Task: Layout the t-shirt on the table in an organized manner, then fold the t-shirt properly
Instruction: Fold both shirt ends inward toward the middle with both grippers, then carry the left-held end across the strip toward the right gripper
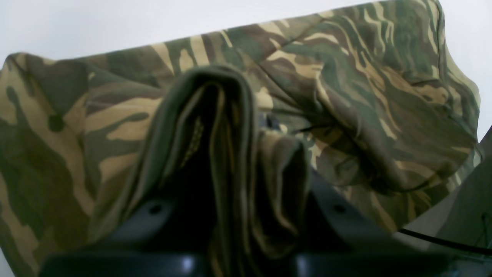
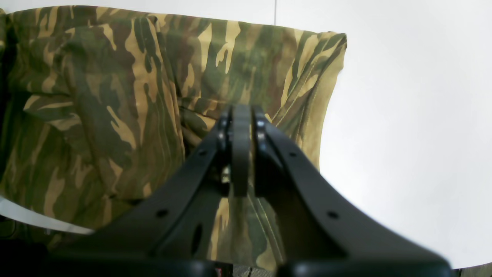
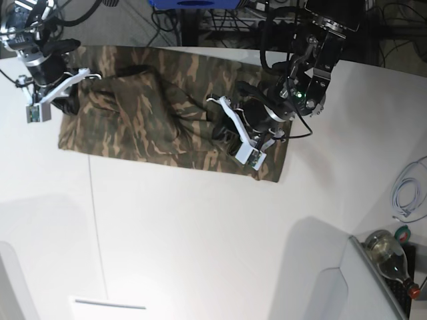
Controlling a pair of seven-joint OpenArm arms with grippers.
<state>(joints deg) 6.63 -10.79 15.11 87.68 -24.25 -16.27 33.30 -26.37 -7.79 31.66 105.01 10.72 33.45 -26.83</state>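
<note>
Camouflage t-shirt [image 3: 160,120] lies on the white table [image 3: 200,227]; left jaws grasp its fold, right jaws clenched, holding nothing.

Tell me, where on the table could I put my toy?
The table is bare in front of the t-shirt, down to its near edge. It's also bare right of the shirt. It's crowded at the shirt, where the left claw and right claw work.

The t-shirt [image 3: 153,120] lies spread across the far part of the table [image 3: 200,233].
</note>
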